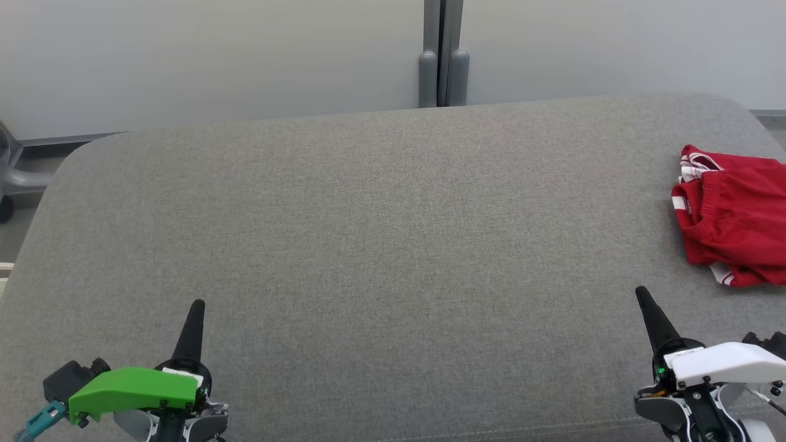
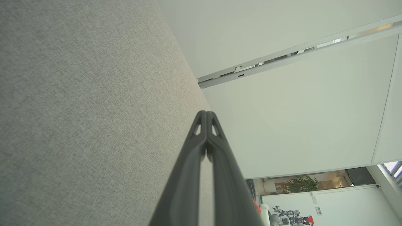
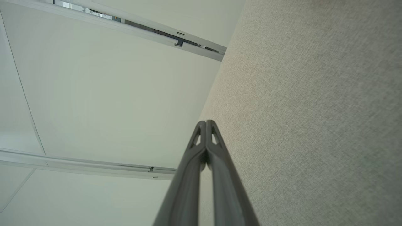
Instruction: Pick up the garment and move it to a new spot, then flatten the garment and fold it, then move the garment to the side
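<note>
Red garment (image 1: pixel 734 227) at 3 o'clock: clipped by head view's edge, its far part unseen. Mounts of left gripper (image 1: pixel 196 305) at 7 and right gripper (image 1: pixel 640 291) at 5: cut by bottom edge. Left wrist view, 5 o'clock: background clutter (image 2: pixel 292 216) too small to identify.

Grey surface (image 1: pixel 368 245) open across middle; red garment (image 1: pixel 734 221) folded far right.
</note>
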### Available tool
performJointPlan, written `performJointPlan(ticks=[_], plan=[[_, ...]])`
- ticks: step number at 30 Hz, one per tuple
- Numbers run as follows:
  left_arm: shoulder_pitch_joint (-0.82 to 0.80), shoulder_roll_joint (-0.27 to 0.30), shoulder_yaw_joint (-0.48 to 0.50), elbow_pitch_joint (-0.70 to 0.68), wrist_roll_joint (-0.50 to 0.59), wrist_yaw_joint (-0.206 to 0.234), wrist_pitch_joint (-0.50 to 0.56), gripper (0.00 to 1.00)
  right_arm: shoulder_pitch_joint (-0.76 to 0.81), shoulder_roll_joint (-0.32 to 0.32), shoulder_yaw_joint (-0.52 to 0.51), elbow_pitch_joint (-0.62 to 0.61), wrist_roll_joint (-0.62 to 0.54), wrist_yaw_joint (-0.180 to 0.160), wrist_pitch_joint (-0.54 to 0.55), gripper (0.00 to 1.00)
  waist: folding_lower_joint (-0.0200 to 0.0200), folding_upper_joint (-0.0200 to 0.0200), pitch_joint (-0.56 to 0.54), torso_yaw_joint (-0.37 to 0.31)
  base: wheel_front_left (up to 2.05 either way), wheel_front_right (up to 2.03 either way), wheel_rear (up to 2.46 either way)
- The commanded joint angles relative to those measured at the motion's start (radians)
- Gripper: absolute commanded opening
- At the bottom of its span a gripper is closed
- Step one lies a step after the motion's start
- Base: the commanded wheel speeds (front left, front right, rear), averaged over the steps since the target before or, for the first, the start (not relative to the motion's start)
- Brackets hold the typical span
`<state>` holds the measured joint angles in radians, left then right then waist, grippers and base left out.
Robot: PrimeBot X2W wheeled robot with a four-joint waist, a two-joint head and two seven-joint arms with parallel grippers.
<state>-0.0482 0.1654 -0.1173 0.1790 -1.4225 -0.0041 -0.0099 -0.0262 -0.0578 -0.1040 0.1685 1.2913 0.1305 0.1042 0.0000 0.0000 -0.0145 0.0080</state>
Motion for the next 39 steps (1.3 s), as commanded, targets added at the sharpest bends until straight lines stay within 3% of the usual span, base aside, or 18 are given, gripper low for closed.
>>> performJointPlan(ticks=[1,39], plan=[[-0.025,-0.004,0.016,-0.002,-0.013,-0.011,0.005,0.00,-0.018,-0.007,-0.006,-0.001,0.023,0.001,0.004,0.00,0.0000,0.0000,0.000,0.000,0.00,0.00,0.00],[-0.037,-0.100,0.144,0.034,-0.186,-0.117,0.065,0.00,-0.036,-0.004,-0.054,0.029,0.296,0.000,0.042,0.00,0.0000,0.0000,0.015,-0.007,0.00,0.00,0.00]])
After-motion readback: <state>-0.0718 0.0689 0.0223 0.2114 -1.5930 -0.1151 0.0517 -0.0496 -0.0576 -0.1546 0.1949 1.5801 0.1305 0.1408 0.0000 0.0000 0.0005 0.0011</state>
